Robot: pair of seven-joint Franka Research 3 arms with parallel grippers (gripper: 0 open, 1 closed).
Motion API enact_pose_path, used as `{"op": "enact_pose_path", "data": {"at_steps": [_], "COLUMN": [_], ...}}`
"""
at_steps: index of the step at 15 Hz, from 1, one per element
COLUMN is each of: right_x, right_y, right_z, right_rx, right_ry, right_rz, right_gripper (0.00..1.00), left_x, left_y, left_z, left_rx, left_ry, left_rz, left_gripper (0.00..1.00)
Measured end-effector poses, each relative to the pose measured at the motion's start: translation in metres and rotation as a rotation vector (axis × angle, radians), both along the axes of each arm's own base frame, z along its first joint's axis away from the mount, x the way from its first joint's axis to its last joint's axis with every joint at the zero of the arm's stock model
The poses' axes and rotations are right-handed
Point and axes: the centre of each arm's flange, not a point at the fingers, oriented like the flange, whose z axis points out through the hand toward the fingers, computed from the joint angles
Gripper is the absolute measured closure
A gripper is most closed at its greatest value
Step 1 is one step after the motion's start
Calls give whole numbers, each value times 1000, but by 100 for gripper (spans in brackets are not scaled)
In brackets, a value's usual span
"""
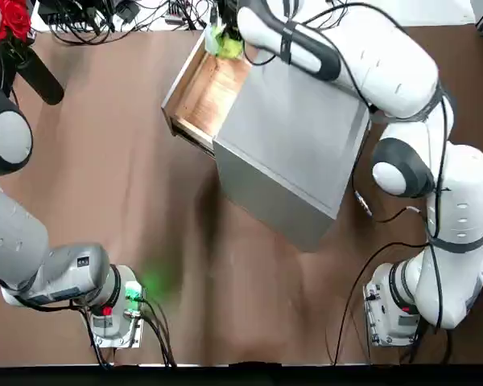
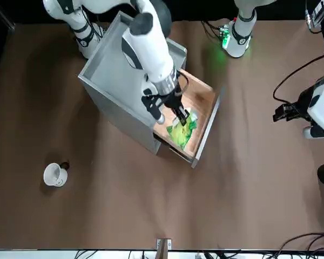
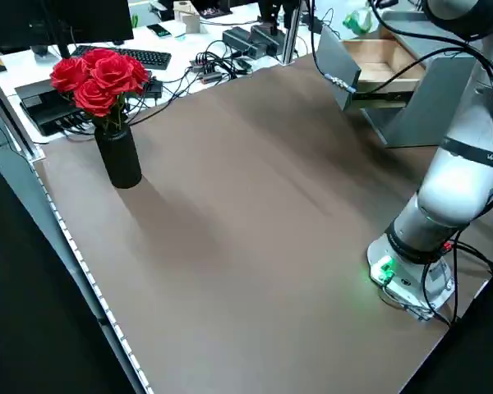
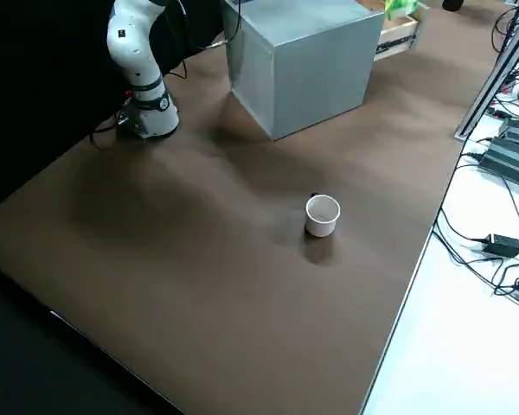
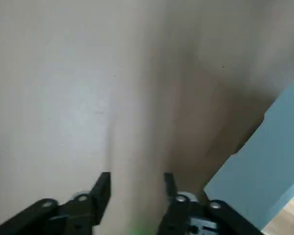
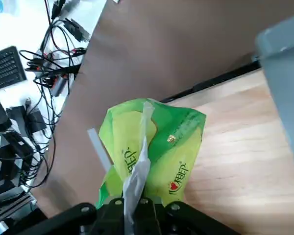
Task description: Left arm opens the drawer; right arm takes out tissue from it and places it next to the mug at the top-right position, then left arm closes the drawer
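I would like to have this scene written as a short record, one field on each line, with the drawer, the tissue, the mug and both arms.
drawer: open, pulled out of the grey cabinet; bare wooden floor partly visible
tissue packet: yellow-green and white, pinched by the right gripper over the drawer's far end
mug: white, upright on the table, on the cabinet's right side, apart from it
left gripper: open, off to the drawer's left, holding nothing
vase: black, with red roses
next step: probably lifting the packet towards the mug
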Motion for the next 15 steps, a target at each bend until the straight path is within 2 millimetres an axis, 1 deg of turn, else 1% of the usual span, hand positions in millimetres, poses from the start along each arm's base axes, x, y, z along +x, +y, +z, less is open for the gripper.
{"op": "enact_pose_path", "data": {"at_steps": [3, 5, 7, 9, 10, 11, 12, 13, 15], "right_x": [5, 10, 17, 26, 31, 38, 46, 55, 76], "right_y": [-23, -42, -76, -123, -150, -177, -205, -233, -287], "right_z": [18, 31, 55, 87, 100, 108, 111, 109, 99], "right_rx": [-32, -42, -48, -55, -67, -88, -111, -134, -172], "right_ry": [20, 33, 55, 60, 59, 63, 73, 86, 100], "right_rz": [18, 33, 64, 82, 87, 100, 115, 133, 176], "right_gripper": [98, 98, 98, 98, 98, 98, 98, 98, 98], "left_x": [3, 6, 10, 15, 19, 23, 27, 30, 34], "left_y": [-5, -13, -25, -39, -45, -50, -54, -57, -65], "left_z": [-10, -22, -38, -56, -66, -77, -89, -99, -115], "left_rx": [13, 22, 32, 18, -4, -31, -58, -83, -112], "left_ry": [36, 66, 101, 139, 165, 197, 229, 262, 303], "left_rz": [118, 179, 237, 329, 386, 445, 499, 543, 582], "left_gripper": [83, 99, 99, 99, 99, 99, 99, 99, 99]}}
